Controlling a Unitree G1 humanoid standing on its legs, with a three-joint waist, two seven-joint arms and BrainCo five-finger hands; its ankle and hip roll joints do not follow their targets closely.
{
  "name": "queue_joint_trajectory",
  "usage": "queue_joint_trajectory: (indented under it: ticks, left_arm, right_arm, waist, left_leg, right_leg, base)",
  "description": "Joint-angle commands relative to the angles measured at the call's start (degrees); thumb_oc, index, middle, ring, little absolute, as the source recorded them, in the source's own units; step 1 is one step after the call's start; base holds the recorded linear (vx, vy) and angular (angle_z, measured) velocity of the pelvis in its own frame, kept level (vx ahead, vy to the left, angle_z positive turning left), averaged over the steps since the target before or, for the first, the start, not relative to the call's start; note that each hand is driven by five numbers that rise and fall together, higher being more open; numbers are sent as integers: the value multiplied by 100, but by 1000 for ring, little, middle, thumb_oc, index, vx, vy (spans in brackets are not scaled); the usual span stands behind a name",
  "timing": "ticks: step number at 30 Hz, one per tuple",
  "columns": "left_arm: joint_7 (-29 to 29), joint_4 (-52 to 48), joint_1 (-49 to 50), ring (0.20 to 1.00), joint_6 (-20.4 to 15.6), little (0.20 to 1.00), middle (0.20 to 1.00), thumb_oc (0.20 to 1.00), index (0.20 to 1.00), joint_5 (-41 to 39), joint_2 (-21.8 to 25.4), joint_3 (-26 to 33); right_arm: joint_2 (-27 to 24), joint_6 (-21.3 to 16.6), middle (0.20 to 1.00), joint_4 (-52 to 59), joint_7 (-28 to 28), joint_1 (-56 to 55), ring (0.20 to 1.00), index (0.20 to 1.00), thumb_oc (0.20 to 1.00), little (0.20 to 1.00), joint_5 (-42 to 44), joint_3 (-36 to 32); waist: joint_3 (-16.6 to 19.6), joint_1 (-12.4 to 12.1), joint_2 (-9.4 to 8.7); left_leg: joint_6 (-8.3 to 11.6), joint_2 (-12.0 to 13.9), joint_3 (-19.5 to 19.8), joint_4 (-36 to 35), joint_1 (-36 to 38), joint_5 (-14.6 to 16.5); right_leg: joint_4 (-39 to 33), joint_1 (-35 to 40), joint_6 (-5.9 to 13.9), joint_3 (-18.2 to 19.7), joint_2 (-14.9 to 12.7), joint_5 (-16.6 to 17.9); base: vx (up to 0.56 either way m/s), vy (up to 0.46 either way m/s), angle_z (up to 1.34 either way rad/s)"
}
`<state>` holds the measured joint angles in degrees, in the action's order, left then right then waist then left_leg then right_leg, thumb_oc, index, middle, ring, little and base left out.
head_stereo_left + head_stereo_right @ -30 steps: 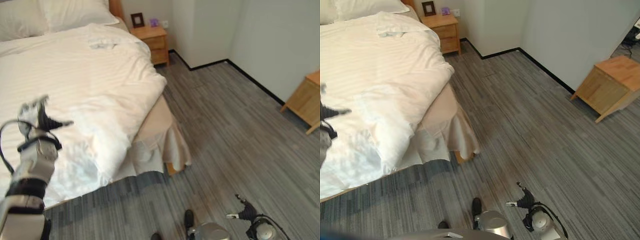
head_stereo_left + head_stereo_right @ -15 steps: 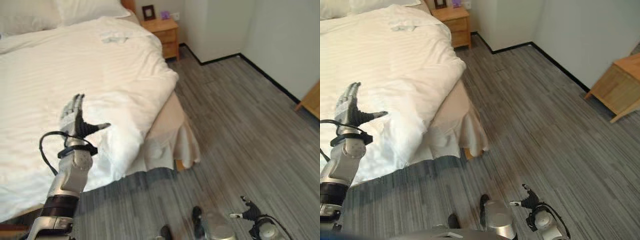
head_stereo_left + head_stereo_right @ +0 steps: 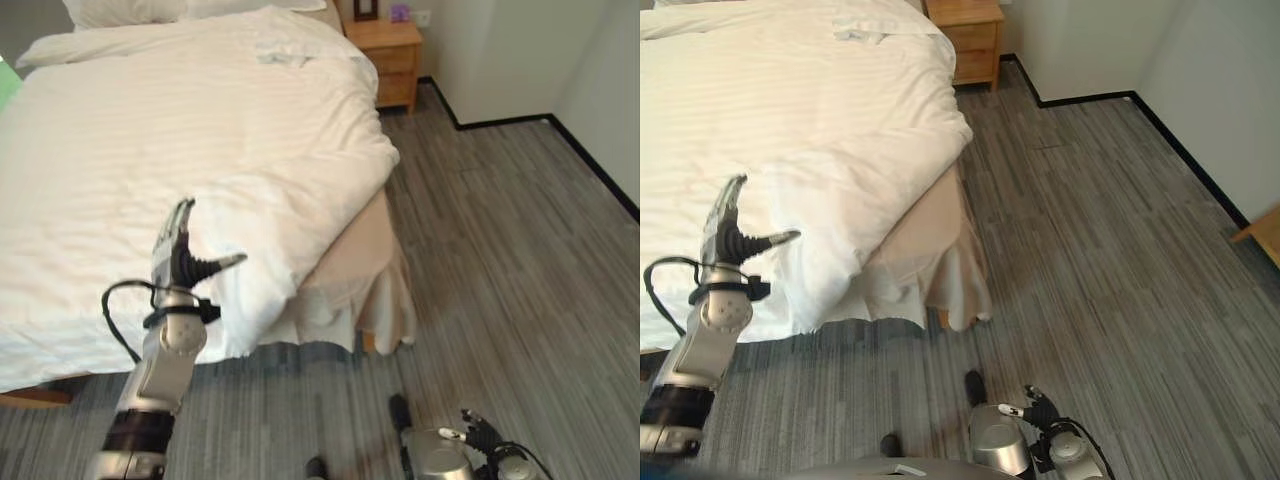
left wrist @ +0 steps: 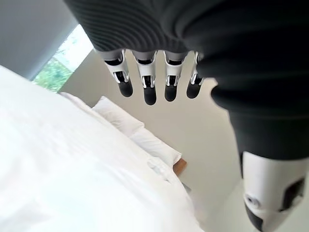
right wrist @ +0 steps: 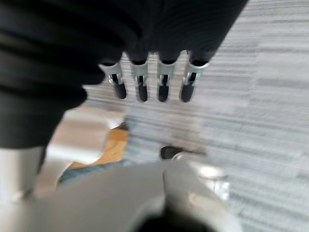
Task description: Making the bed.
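Duvet covers the bed, its folded-back foot corner hanging just beyond the left hand, whose fingers are straight, thumb spread, holding nothing. Right hand hangs low, far from that corner, open too.

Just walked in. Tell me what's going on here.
The robot stands at the foot corner of a bed, with bed-making under way. Its left hand is raised over the near corner of the white duvet, fingers straight and thumb out, holding nothing. The right hand hangs low over the grey floor, open and idle. The duvet lies spread across the bed, but its near corner is rumpled and the mattress side and bed skirt show. A wooden nightstand stands by the head.
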<state>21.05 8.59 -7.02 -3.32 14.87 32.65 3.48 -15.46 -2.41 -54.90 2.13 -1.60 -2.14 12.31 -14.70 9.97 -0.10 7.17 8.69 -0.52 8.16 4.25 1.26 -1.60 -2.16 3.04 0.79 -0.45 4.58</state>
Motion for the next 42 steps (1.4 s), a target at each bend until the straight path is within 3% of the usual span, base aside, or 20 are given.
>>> queue_joint_trajectory:
  ticks: [1,2,3,5,9,10,19,22,24,28,29,30,32,35,39,42]
  left_arm:
    - [80,-169,-306,1000,-298,1000,1000,1000,1000,-504,271,406]
    - [88,-161,-248,1000,-277,1000,1000,1000,1000,-532,256,459]
    - [74,-140,-169,1000,-303,1000,1000,1000,1000,-601,210,584]
    - [17,-83,55,1000,-306,1000,1000,1000,1000,-679,144,650]
    - [3,-80,14,1000,-298,1000,1000,1000,1000,-640,148,598]
    - [-718,3538,1152,1000,-234,1000,1000,1000,1000,-2339,-1183,-275]
    - [-163,2773,1125,1000,-12,1000,1000,1000,1000,-956,-440,73]
    - [-10,2367,1152,1000,50,1000,1000,1000,1000,-593,-295,206]
    - [123,2052,1167,1000,84,1000,1000,1000,1000,-412,-236,355]
    - [303,1796,1057,1000,51,1000,1000,1000,1000,-276,-181,449]
    - [343,1436,935,1000,-118,1000,1000,1000,1000,-315,-156,489]
    - [418,1274,891,1000,-191,1000,1000,1000,1000,-414,-190,540]
    - [436,1071,865,1000,-212,1000,1000,1000,1000,-403,-219,533]
    - [539,763,879,1000,-251,1000,1000,1000,1000,-422,-345,699]
    - [555,788,873,1000,-283,1000,1000,1000,1000,-307,-395,656]
    - [597,893,954,1000,-227,1000,1000,1000,1000,-245,-483,564]
  right_arm:
    - [-149,22,1000,-125,139,155,1000,1000,1000,1000,232,157]
    - [-197,27,1000,-153,166,202,1000,1000,1000,1000,244,138]
    - [-221,11,1000,-88,123,220,1000,1000,1000,1000,226,109]
    - [-263,-2,1000,-82,44,101,1000,1000,1000,1000,261,45]
    - [-237,-27,1000,11,37,-35,1000,1000,1000,1000,150,47]
    - [-200,-124,1000,1458,519,299,1000,1000,1000,1000,727,-447]
    - [-248,-137,1000,1550,550,122,1000,1000,1000,1000,403,-565]
    - [-190,-164,1000,1769,560,-23,1000,1000,1000,1000,351,-649]
    - [-226,-186,1000,2077,587,37,1000,1000,1000,1000,186,-611]
    - [-378,-272,1000,2579,667,189,1000,1000,1000,1000,-144,-519]
    - [-486,-368,1000,2786,713,333,1000,1000,1000,1000,-191,-466]
    - [-529,-392,1000,2850,711,414,1000,1000,1000,1000,-150,-436]
    - [-547,-435,1000,2905,731,450,1000,1000,1000,1000,-89,-417]
    - [-495,-476,1000,2944,757,436,1000,1000,1000,1000,-85,-400]
    - [-371,-449,1000,2717,734,125,1000,1000,1000,1000,-172,-291]
    - [-349,-412,1000,2319,689,-172,1000,1000,1000,1000,-157,-248]
  waist:
    - [73,-94,-281]
    - [15,-183,-301]
    - [32,-232,-335]
    - [40,-210,-238]
    - [104,-93,-126]
    - [758,-636,-367]
    - [696,-674,-416]
    - [585,-640,-419]
    - [365,-607,-385]
    - [279,-633,-319]
    - [304,-651,-337]
    - [313,-638,-361]
    - [303,-612,-384]
    - [229,-572,-439]
    - [268,-543,-528]
    - [336,-405,-448]
  left_leg:
    - [-380,-552,-199,1815,-91,144]
    - [-452,-844,-176,1897,-348,433]
    - [-542,-1185,-170,1349,-574,697]
    - [-698,-1107,-481,373,-260,870]
    - [-779,-1074,-479,-450,167,711]
    - [-671,-690,-1048,-1274,78,293]
    - [-661,-712,-857,-1299,57,249]
    - [-708,-715,-820,-1309,146,287]
    - [-764,-717,-848,-1316,360,340]
    - [-784,-668,-944,-1316,526,443]
    - [-758,-683,-958,-1316,561,502]
    - [-745,-697,-921,-1316,569,523]
    - [-726,-707,-883,-1316,585,555]
    - [-626,-680,-765,-1316,773,701]
    - [-564,-701,-586,-1316,959,917]
    - [-475,-596,-358,-1149,1112,1060]
  right_leg:
    - [-131,66,-21,160,-315,-209]
    - [-164,185,-25,194,-280,-262]
    - [-221,247,44,272,-242,-273]
    - [-185,306,110,195,-216,-413]
    - [523,94,136,51,-185,-597]
    - [-340,555,486,116,-750,-548]
    - [-299,573,537,-129,-837,-441]
    - [417,330,607,-236,-886,-480]
    - [1390,-94,805,-338,-958,-43]
    - [1809,-341,783,-712,-1074,-141]
    - [1434,-336,657,-907,-1032,-410]
    - [1161,-352,603,-895,-922,-471]
    - [789,-381,568,-850,-807,-445]
    - [-307,-747,656,-671,-596,-85]
    - [-340,-804,644,-640,-521,-70]
    - [-340,-615,529,-472,-443,18]
  base:
    - [115,-123,17]
    - [175,-61,-2]
    - [244,-63,-13]
    - [205,14,-16]
    - [93,57,21]
    - [11,15,31]
    - [-52,55,18]
    - [-35,112,29]
    - [-29,98,0]
    - [64,60,-4]
    - [166,-26,-29]
    - [227,-43,-21]
    - [147,-40,0]
    - [311,-104,23]
    - [236,-129,41]
    - [387,-213,49]
